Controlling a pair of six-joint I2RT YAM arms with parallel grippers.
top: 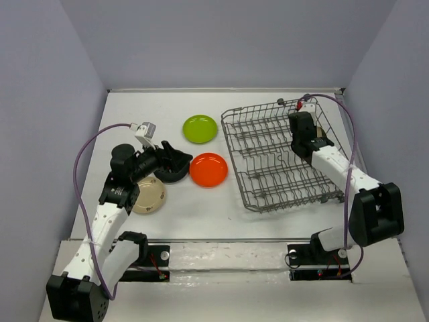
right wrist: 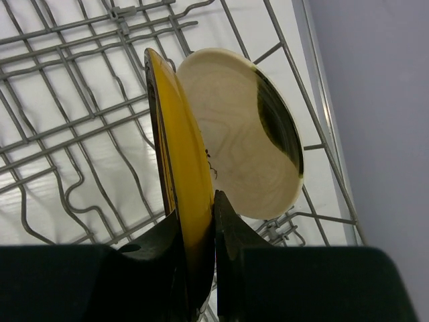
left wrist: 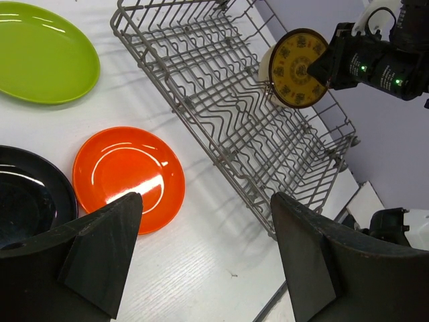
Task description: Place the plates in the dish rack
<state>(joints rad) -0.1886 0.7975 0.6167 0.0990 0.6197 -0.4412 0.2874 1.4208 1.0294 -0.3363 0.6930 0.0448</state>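
Observation:
Inside the grey wire dish rack (top: 268, 181), my right gripper (right wrist: 200, 208) is shut on the bottom edge of the mustard yellow plate with dark brown pattern (right wrist: 175, 134), holding it on edge. A cream plate (right wrist: 234, 134) stands right behind it among the tines. My left gripper (left wrist: 206, 201) hangs open over the table with nothing between its fingers. The glossy black plate (left wrist: 27, 201) lies by its left finger and the orange plate (left wrist: 127, 178) just beyond. Farther back lies the lime green plate (left wrist: 40, 54). In the top view a beige plate (top: 149, 196) lies under my left arm.
The dish rack (left wrist: 228, 114) sits at an angle on the right half of the white table (top: 201, 221), close to the right wall. The orange plate (top: 208, 169) lies a short way from the rack's left rim. Purple cables loop from both arms.

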